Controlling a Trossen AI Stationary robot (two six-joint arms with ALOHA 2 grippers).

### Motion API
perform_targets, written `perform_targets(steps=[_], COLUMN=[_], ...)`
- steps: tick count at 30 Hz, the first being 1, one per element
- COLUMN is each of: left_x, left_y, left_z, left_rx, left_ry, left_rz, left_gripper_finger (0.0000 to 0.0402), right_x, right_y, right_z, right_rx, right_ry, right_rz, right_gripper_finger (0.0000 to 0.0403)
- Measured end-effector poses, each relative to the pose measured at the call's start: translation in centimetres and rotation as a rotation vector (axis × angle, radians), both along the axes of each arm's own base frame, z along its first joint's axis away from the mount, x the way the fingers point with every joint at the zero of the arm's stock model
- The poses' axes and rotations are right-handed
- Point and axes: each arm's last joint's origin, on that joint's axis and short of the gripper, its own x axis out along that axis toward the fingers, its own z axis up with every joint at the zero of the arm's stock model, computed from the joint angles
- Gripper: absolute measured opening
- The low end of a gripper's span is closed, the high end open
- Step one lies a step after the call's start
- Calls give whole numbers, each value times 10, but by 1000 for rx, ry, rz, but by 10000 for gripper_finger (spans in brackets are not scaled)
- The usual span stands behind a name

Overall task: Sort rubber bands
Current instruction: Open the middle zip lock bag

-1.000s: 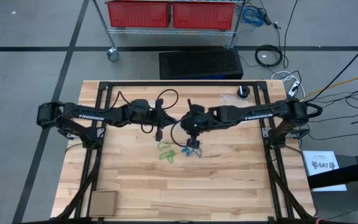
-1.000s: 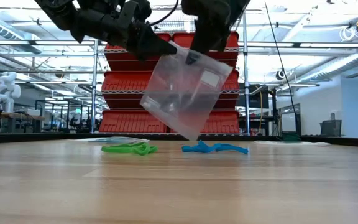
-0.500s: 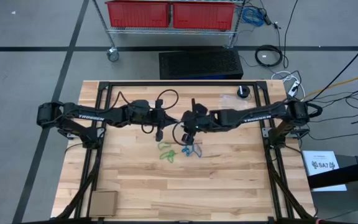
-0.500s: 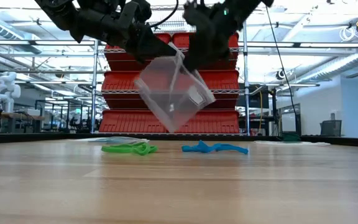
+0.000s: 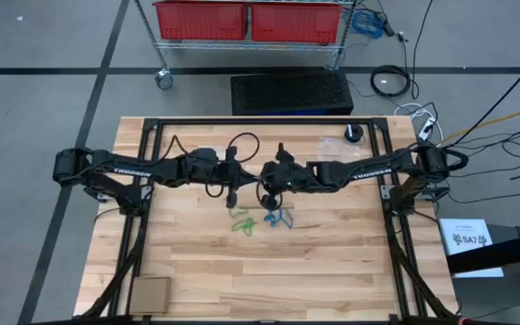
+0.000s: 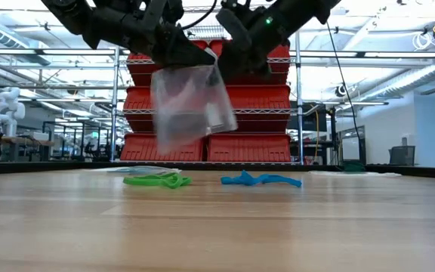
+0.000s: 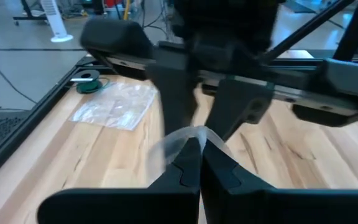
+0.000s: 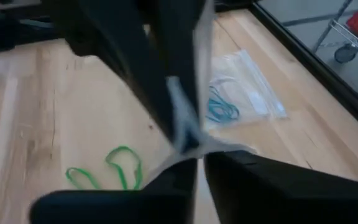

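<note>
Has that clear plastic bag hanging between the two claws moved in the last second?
Yes. In the low view, the clear bag swung leftward and higher against the red bins behind.

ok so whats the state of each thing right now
clear bag: hanging in the air, pinched at the top by both grippers
left gripper: shut on clear bag
right gripper: shut on clear bag
green bands: loose on the table
blue bands: loose on the table
second bag: lying flat on the table

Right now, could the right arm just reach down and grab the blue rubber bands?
Probably not at once: its fingers are shut on the clear bag, shared with the left fingers. The blue rubber bands lie unobstructed below.
</note>
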Motion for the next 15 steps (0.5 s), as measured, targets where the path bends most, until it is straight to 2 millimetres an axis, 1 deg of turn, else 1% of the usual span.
perform_targets(steps=[2,5,8,12,15], left_x=[0,-4,-12,-22,-26], left_y=[0,1,1,-1,-2], left_z=[0,1,1,-7,-14], left_rx=[4,14,22,-7,-47], left_ry=[-1,20,9,-33,-78], left_rz=[13,42,69,82,83], left_gripper_finger=[0,0,0,0,0], right_x=[-1,-7,-10,-16,-17], right_y=[0,0,2,3,3], right_z=[-3,-13,-18,-30,-32], right_rx=[-4,10,35,61,82], right_ry=[2,25,-22,-100,-202], right_rz=[4,-2,-12,-11,-1], right_gripper_finger=[5,2,1,0,0])
